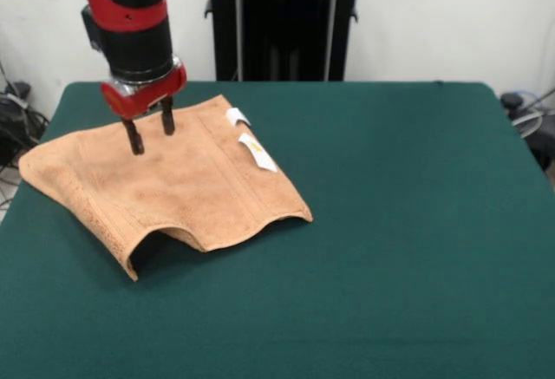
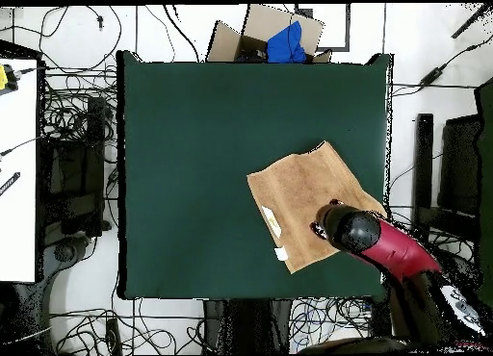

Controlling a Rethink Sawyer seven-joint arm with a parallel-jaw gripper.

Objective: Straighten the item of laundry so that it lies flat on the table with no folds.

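The item of laundry (image 1: 173, 184), an orange-tan towel, lies on the left part of the green table (image 1: 416, 223). Most of it is spread out, but its near edge rises in a wavy hump with a shadowed gap beneath. Two white tags (image 1: 257, 152) sit on its right edge. My gripper (image 1: 151, 136) stands open just over the towel's far left part, fingers pointing down with nothing between them. From overhead the towel (image 2: 298, 198) lies toward the table's (image 2: 212, 131) right side, and the arm covers its lower right corner, where the gripper (image 2: 325, 225) is mostly hidden.
A black stand (image 1: 282, 19) rises behind the table's far edge. Cables lie on the floor around the table. A cardboard box with blue cloth (image 2: 284, 39) sits beyond one table edge, and a white bench (image 2: 17, 169) stands at the left.
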